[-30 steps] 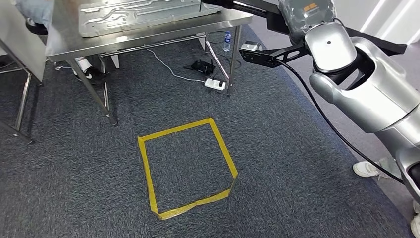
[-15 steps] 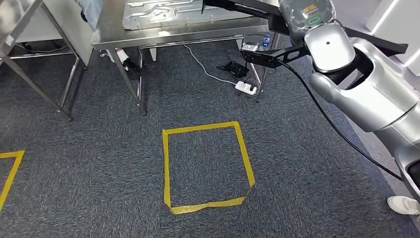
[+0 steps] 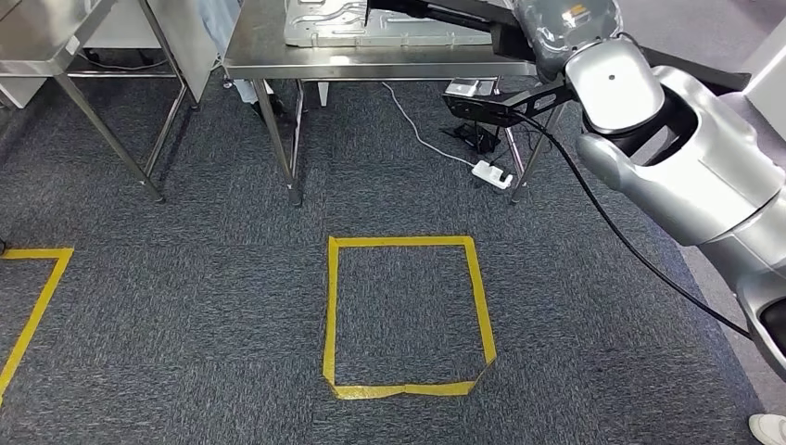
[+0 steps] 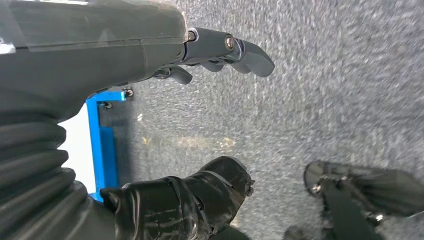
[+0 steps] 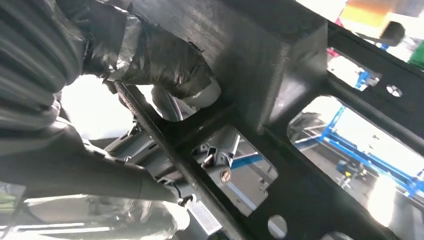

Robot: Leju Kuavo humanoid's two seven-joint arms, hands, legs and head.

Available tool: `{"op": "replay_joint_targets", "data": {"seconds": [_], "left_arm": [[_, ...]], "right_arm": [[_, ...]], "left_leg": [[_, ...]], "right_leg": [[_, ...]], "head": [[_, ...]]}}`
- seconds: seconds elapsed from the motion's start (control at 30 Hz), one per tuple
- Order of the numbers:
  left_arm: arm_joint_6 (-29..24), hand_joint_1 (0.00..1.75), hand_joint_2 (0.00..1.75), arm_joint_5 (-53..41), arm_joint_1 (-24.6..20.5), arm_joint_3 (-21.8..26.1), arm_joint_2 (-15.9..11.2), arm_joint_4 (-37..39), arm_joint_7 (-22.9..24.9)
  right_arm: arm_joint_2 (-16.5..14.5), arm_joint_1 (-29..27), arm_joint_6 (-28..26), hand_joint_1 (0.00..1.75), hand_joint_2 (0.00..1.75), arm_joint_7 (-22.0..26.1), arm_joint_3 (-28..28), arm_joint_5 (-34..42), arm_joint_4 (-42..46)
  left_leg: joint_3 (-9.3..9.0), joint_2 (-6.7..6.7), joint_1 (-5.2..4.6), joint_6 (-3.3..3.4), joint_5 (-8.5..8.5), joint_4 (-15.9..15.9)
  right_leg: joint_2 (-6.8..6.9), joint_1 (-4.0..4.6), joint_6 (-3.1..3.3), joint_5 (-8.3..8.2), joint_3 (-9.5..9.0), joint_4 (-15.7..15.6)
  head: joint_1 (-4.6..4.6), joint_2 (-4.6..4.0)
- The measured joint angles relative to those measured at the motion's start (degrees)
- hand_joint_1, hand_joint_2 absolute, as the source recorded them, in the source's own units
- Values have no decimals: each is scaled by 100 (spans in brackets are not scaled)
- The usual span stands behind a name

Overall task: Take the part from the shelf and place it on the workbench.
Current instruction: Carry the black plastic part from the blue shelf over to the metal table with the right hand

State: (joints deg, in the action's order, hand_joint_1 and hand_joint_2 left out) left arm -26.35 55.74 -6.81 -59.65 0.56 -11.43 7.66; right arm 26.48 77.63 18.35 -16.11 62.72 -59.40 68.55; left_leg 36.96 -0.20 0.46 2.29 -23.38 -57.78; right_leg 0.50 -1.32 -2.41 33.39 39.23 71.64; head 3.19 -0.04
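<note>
Part, black perforated frame, carried in our right robot hand above the carpet.
We log the part as a flat black piece with cut-out windows and round holes; in the head view it juts out ahead of our silver right arm, over the near edge of the steel surface. Our right robot hand grips it, taped thumb pressed against the thick black bar. Our left robot hand hangs over grey carpet, fingers spread, holding nothing. We also list: one ribbed metal panel lying on the surface, one white power strip under it, two yellow tape squares on the carpet.
</note>
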Motion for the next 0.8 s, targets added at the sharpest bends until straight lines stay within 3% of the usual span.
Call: {"op": "replay_joint_targets", "data": {"seconds": [0.03, 0.07, 0.1, 0.17, 0.23, 0.3, 0.4, 0.43, 0.5, 0.57, 0.6, 0.63, 0.7, 0.73, 0.8], "left_arm": [[-1, 0, 175, -2, -4, 0, 0, 0, -1], [0, 0, 175, -6, -6, 0, 1, 0, -2], [1, 0, 175, -12, -5, 0, 1, 0, -3], [4, 0, 175, -25, 0, 0, 3, 0, -4], [6, 0, 175, -36, -3, 0, 5, 0, -6], [3, 0, 175, -45, -6, 0, 5, 0, -10], [-8, 0, 175, -57, 6, -1, -4, 0, -15], [-10, 0, 175, -62, 7, -1, -7, 0, -16], [-11, 0, 175, -71, 5, -4, -5, 0, -20], [-11, 0, 175, -75, 1, -14, -5, 0, -27], [-11, 0, 175, -76, 0, -19, -5, 0, -29], [-11, 0, 175, -76, 2, -24, -6, 0, -31], [-12, 0, 175, -77, 3, -27, -9, 0, -32], [-13, 0, 175, -77, -1, -28, -10, 0, -34], [-14, 0, 175, -77, -13, -32, -12, 0, -39]], "right_arm": [[7, -10, 1, 175, 175, -1, 1, -3, -4], [11, -22, 1, 175, 175, -1, 2, -3, -10], [13, -30, -1, 175, 175, -3, 3, -3, -15], [15, -26, -7, 175, 175, -26, 2, 3, -19], [16, -16, -11, 175, 175, -57, 0, 17, -19], [16, -23, -16, 175, 175, -67, -2, 26, -18], [16, -33, -34, 175, 175, -68, -4, 27, -13], [16, -32, -39, 175, 175, -68, -5, 28, -11], [15, -32, -41, 175, 175, -62, -5, 52, -10], [13, -39, -39, 175, 175, -55, -4, 88, -9], [13, -42, -39, 175, 175, -57, -4, 102, -9], [12, -44, -39, 175, 175, -63, -4, 112, -7], [12, -37, -34, 175, 175, -78, -10, 140, 0], [12, -30, -30, 175, 175, -81, -12, 154, 2], [12, -21, -33, 175, 175, -90, -16, 181, 4]], "left_leg": [[-10, -22, -6, 11, -16, -7], [-23, -46, -10, 15, -34, -20], [-38, -69, -11, 12, -57, -38], [-64, -114, -8, -22, -124, -98], [-51, -148, -21, -73, -173, -152], [-28, -168, -33, -125, -176, -163], [10, -135, -31, -218, -263, -270], [95, -104, -26, -252, -376, -466], [424, -48, -5, -307, -686, -1147], [721, -30, 12, -331, -819, -1680], [737, -24, 14, -330, -740, -1666], [636, -19, 14, -320, -569, -1425], [247, -2, -3, -275, -214, -637], [92, 2, -19, -246, -122, -333], [-15, -1, -55, -192, -127, -122]], "right_leg": [[-19, 4, -3, 33, 184, 264], [-26, 6, 0, -43, 275, 326], [-28, 7, 7, -209, 270, 194], [-44, 7, 40, -664, -8, -562], [-77, 22, 68, -869, -245, -1119], [-92, 44, 96, -848, -280, -1193], [-74, 3, 183, -868, -321, -1244], [-65, -16, 211, -870, -342, -1262], [-53, -21, 245, -862, -361, -1269], [-49, -18, 255, -851, -366, -1267], [-49, -18, 254, -845, -372, -1266], [-49, -18, 248, -837, -385, -1266], [-48, -8, 219, -811, -414, -1267], [-48, 0, 195, -801, -421, -1269], [-43, 16, 139, -796, -425, -1286]], "head": [[-2, 0], [-2, 0], [-2, 0], [0, 0], [0, 0], [-2, 0], [8, 0], [19, 0], [40, 0], [41, 0], [41, 0], [41, 0], [39, 0], [37, 0], [34, 0]]}}
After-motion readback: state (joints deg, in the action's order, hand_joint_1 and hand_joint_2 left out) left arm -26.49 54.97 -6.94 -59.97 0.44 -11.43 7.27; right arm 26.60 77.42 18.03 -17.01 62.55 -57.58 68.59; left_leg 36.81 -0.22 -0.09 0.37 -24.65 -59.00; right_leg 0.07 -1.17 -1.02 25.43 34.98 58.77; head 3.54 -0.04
